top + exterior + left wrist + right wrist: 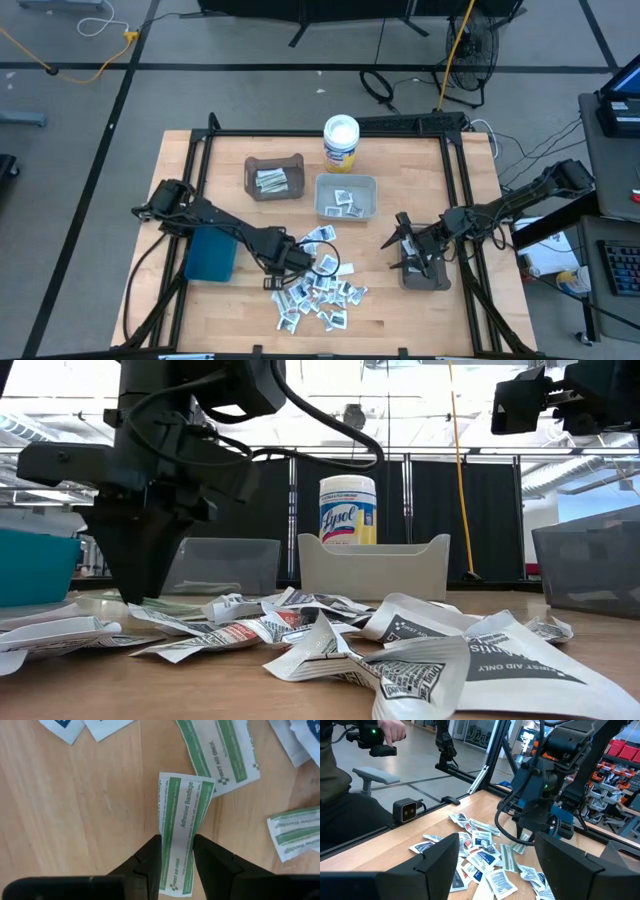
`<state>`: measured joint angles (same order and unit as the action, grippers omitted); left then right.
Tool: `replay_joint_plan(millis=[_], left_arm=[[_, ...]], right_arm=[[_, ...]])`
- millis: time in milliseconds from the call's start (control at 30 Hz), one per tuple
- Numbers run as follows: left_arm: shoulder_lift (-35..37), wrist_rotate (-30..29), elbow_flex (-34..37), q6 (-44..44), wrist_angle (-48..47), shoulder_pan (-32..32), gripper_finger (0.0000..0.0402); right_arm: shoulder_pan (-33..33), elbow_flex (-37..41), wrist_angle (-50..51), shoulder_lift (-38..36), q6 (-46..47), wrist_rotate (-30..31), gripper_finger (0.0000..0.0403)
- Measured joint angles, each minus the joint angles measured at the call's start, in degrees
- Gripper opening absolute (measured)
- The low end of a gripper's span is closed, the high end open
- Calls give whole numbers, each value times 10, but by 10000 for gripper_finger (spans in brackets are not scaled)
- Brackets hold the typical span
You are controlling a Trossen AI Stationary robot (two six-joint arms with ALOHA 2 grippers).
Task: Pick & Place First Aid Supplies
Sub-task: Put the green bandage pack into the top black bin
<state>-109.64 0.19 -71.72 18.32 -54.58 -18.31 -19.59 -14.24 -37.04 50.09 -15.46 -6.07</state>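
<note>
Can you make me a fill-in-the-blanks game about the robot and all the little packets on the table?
1. The left gripper is pinching a packet that says Adhesive ____.
2. The print on that bandage packet is coloured ____.
3. The right gripper waits with its fingers ____.
4. The tall tub behind the white bin says ____ on its label.

Missing words: Bandage; green; open; Lysol

The pale butcher-block wooden table [190, 165] has a smooth, matt, faintly grained top, and the small flat white packets [318, 290] heaped toward its front edge look like thin crinkled paper with a slight sheen. The green-striped adhesive bandage strip [181, 827] is smooth matt paper. The left gripper's dark fingers [217, 865] look like matt plastic, as do the pale grey bin [346, 197] and teal bin [210, 255]; the white round tub [341, 142] carries a glossy label.
</note>
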Motion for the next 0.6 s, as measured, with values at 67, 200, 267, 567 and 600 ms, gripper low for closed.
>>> replay_joint_plan(millis=[67,200,267,567,600], left_arm=[[7,-3,0,0,-9,2,115],[30,-27,-1,3,-23,8,115],[50,-41,-1,4,-25,11,115],[159,-133,-2,0,-67,38,115],[167,-142,-2,-2,-76,44,115]], right_arm=[[0,0,0,0,0,0,254],[0,0,0,0,0,0,254],[0,0,1,0,0,0,254],[0,0,2,0,0,0,254],[0,0,2,0,0,0,254]])
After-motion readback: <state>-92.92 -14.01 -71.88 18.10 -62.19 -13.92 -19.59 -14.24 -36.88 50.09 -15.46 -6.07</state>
